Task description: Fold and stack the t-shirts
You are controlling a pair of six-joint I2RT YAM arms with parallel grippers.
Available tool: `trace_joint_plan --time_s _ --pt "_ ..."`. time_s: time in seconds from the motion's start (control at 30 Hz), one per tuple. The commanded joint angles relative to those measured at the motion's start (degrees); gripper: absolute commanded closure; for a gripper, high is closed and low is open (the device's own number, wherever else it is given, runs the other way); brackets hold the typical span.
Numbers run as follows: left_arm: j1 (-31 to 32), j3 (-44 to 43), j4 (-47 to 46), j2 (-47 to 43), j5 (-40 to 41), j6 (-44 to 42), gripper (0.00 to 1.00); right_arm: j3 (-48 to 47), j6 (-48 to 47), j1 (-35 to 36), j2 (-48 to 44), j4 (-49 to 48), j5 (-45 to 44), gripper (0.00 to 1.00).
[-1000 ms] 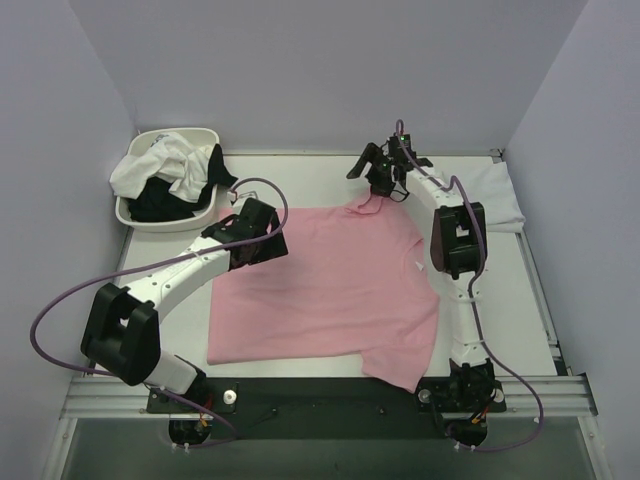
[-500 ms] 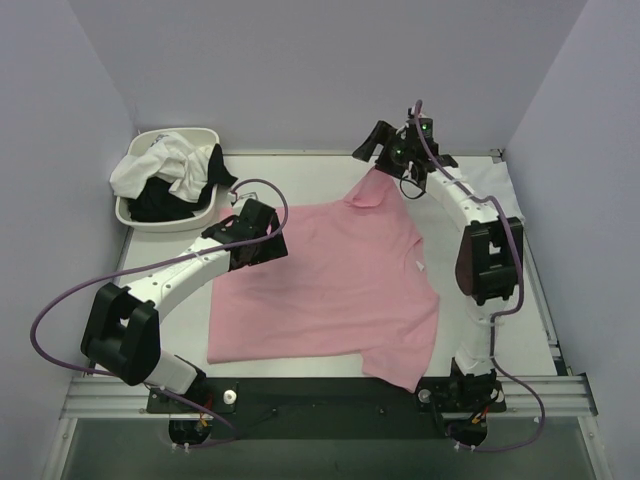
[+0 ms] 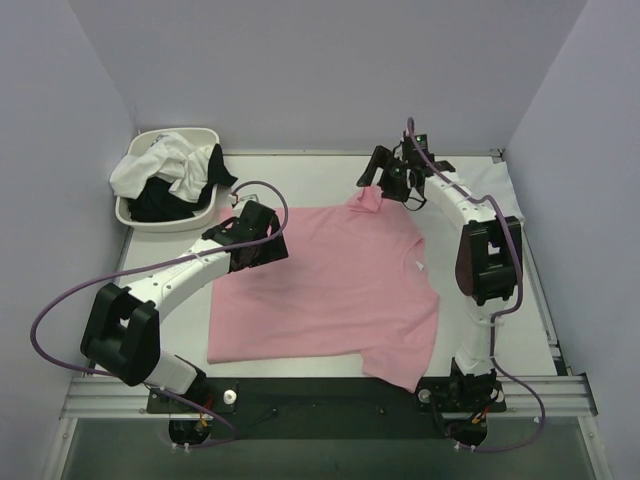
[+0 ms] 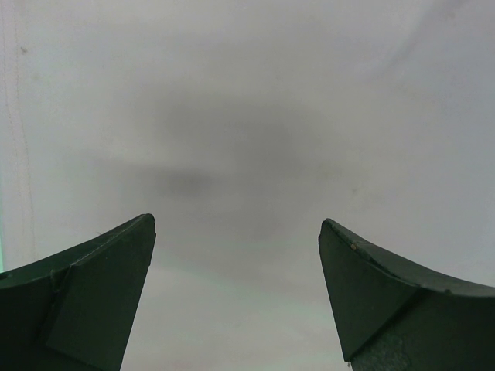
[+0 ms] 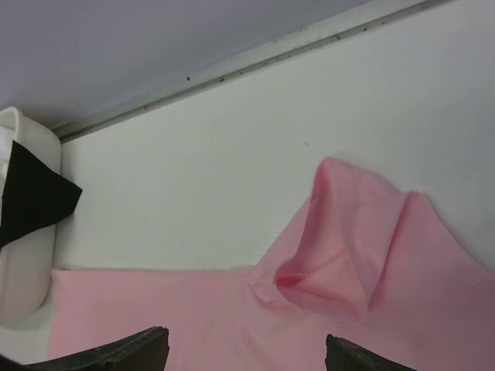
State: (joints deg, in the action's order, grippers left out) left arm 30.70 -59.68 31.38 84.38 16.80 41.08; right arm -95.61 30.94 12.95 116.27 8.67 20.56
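Observation:
A light pink t-shirt [image 3: 330, 290] lies spread flat on the white table. Its far sleeve [image 3: 368, 202] is bunched into a raised fold, which also shows in the right wrist view [image 5: 348, 255]. My right gripper [image 3: 374, 180] hovers just beyond that fold, open and empty [image 5: 244, 348]. My left gripper [image 3: 262, 235] sits low at the shirt's far left corner, open [image 4: 236, 224], very close over a pale surface with a seam line [image 4: 19, 154] at the left. White shirts [image 3: 160, 165] and a black one [image 3: 160, 203] are piled in the basin.
The white oval basin [image 3: 135, 218] stands at the far left; its end shows in the right wrist view [image 5: 23, 270]. A folded white cloth [image 3: 497, 195] lies at the far right edge. Grey walls close in the table.
My right gripper lifted the pink sleeve toward the back wall, then let it go and dropped lower. The sleeve now lies bunched. The left arm has barely moved.

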Motion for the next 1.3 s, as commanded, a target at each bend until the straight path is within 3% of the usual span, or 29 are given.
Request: trace_joint_plan --time_s 0.0,0.6,1.27 --pt "0.2 -0.1 -2.8 -1.7 -0.9 -0.5 0.04 3.8 -0.2 1.1 -2.4 2.4 -0.5 0.19" --pt "0.2 0.2 -2.8 -1.7 -1.1 -0.6 0.04 3.1 0.2 3.2 5.6 4.1 -4.8 0.19" --pt "0.2 0.4 -2.5 -0.8 -0.7 -0.6 0.03 -5.0 0.1 1.1 11.5 6.2 -6.6 0.19"
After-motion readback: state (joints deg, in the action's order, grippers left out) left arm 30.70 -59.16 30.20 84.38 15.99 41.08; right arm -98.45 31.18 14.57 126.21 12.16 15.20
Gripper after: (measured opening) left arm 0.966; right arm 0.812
